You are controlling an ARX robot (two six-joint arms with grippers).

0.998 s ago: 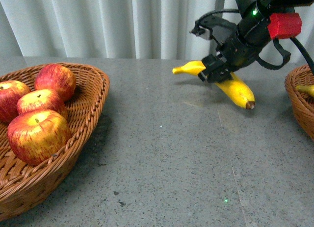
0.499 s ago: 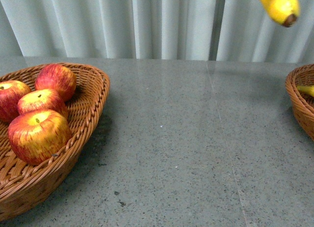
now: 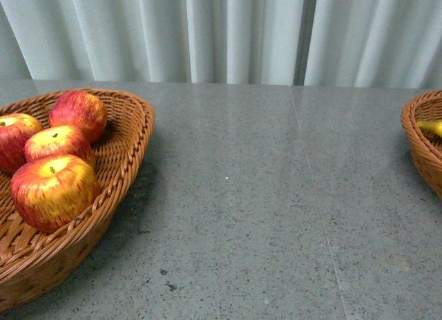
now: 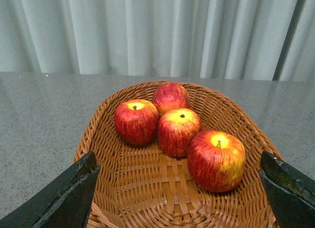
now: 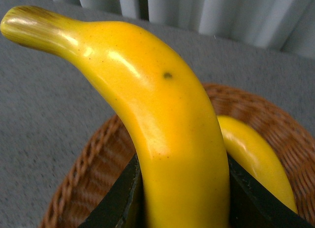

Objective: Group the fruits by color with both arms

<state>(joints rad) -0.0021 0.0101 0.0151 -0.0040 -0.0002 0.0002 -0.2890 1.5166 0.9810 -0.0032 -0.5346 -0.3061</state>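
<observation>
**Banana pinched over the right basket, apples already gathered**

Front view: we see neither arm. Four apples (image 3: pixel 54 190) sit bunched in the left wicker basket (image 3: pixel 128 161), and a yellow tip of a second banana (image 3: pixel 429 127) peeks over the rim of the right basket (image 3: pixel 418 151). The grey table (image 3: pixel 262 209) runs between the baskets.

Left wrist view: our left gripper (image 4: pixel 179 188) hangs above the apple basket with its fingers spread wide on either side of the frame, holding nothing. The apples lie touching one another below it.

Right wrist view: our right gripper (image 5: pixel 182 198) has the banana (image 5: pixel 162 134) clamped between its jaws, around the thick middle of the fruit, with the stem end arching away. Beneath it the right basket holds the other banana. We judge the skin glossy and slippery, the body firm and fairly light, so a mid-body pinch across the curve seems the safest hold. We would release it low.
</observation>
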